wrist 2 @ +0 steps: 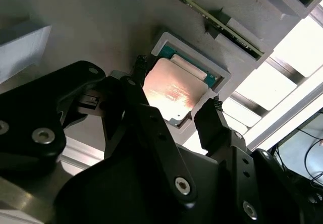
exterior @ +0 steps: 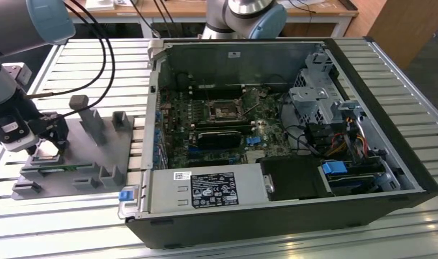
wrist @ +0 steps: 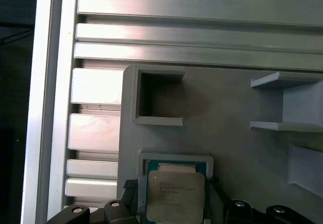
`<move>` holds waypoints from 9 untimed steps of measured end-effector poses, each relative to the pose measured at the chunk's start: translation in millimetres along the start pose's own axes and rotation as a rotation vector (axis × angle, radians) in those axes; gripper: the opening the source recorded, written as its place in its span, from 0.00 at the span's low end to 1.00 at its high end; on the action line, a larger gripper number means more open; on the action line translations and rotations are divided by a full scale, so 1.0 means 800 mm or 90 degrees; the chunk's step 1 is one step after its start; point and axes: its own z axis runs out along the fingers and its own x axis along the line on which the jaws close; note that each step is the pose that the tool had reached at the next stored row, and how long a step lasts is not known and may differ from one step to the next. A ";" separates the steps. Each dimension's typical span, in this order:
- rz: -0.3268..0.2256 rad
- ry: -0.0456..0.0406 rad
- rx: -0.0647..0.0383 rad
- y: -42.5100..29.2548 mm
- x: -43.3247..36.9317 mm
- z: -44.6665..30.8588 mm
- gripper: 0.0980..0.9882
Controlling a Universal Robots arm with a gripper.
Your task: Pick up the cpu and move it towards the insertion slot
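Straddling the flat silvery square cpu (wrist: 175, 196) with open black gripper (wrist 2: 177, 88) fingers, not squeezing. Lying unlifted in the grey plastic fixture (exterior: 96, 156), well apart from the dark square insertion slot (exterior: 224, 109).

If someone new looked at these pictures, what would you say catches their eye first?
Probably the open computer case in the middle of the exterior view, with the insertion slot on the board inside. Then, at that view's left, the gripper down at the cpu, which lies flat in a recess of the grey fixture.
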 end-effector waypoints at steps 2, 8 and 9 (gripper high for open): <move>0.004 0.0000 0.000 0.0000 0.000 0.0008 0.63; 0.009 -0.0003 0.000 -0.0002 0.000 0.0029 0.63; 0.009 -0.0002 0.000 -0.0002 0.000 0.0028 0.63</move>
